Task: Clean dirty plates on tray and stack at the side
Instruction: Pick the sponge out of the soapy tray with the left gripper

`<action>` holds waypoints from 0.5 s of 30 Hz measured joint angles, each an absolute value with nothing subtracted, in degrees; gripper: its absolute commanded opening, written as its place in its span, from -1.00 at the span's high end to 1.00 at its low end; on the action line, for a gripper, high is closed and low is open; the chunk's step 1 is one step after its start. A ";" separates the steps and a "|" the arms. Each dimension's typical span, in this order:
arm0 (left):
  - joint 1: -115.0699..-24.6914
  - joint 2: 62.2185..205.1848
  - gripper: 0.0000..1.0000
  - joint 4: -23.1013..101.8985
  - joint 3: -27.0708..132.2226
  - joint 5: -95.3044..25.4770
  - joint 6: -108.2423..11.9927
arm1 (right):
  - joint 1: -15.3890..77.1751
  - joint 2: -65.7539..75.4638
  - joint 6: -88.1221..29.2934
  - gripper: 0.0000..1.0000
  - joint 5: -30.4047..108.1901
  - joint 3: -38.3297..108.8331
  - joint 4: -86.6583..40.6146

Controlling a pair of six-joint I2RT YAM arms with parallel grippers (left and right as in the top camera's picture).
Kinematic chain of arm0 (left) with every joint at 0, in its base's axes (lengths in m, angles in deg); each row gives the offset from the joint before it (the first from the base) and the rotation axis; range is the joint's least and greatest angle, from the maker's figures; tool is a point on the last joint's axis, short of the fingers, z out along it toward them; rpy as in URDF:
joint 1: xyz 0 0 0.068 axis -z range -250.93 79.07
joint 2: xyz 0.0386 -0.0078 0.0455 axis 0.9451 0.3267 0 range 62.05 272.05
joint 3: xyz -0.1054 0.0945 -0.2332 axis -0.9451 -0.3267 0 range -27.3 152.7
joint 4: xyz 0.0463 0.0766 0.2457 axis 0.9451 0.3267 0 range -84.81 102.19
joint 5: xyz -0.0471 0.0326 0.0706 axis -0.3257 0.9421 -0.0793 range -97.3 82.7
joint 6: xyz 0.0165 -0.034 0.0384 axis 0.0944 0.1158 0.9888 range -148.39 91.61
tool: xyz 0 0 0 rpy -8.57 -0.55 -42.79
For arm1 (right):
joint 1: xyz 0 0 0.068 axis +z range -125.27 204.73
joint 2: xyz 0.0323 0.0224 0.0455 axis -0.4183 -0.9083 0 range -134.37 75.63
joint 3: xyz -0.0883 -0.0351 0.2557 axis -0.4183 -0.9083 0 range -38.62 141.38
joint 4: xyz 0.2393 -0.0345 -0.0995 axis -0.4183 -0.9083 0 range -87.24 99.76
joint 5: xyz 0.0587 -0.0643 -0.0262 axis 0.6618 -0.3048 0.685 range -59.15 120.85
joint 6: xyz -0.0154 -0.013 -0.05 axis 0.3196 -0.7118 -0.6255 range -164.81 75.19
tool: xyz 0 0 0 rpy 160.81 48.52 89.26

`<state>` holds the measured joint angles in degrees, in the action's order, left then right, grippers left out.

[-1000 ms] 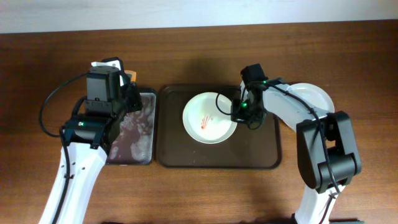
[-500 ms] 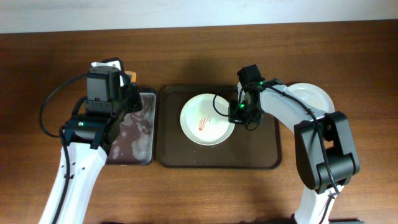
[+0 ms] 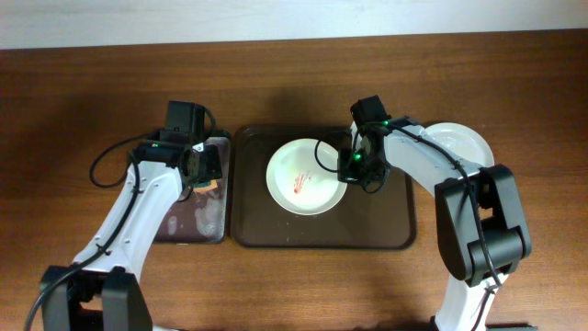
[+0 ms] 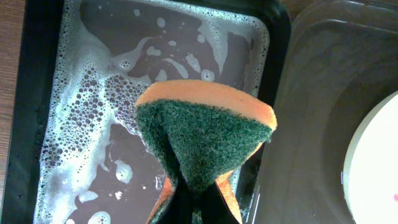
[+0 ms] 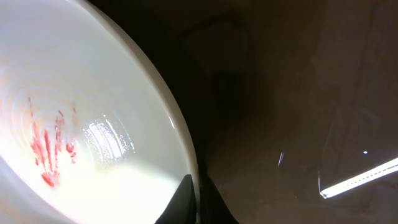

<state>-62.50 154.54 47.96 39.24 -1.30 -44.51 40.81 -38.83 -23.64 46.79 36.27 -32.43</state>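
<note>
A white plate with red smears in its centre sits on the dark brown tray. My right gripper is shut on this plate's right rim; the wrist view shows the fingers pinching the rim of the plate. Another white plate lies on the table right of the tray, partly hidden by the right arm. My left gripper is shut on a green-orange sponge held over the narrow black tray of soapy water.
The black tray with foam lies left of the brown tray, almost touching it. The brown tray's edge and the plate's rim show at the right of the left wrist view. Wooden table all around.
My left arm has swung right and down, bringing the sponge over the black tray's right side. The right gripper moved the plate slightly left earlier, then held still.
</note>
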 measured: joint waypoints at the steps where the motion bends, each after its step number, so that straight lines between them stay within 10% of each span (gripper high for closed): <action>1: -62.50 154.54 1.00 47.96 39.24 -1.30 -44.51 | 40.81 -38.83 -23.67 0.92 46.79 36.27 -32.43; 15: -62.50 154.54 1.00 48.35 39.24 -1.32 -44.51 | 40.81 -38.83 -23.67 0.92 46.82 36.27 -32.65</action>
<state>-62.50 154.54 48.35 39.24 -1.32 -44.51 40.81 -38.83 -23.67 46.82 36.27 -32.65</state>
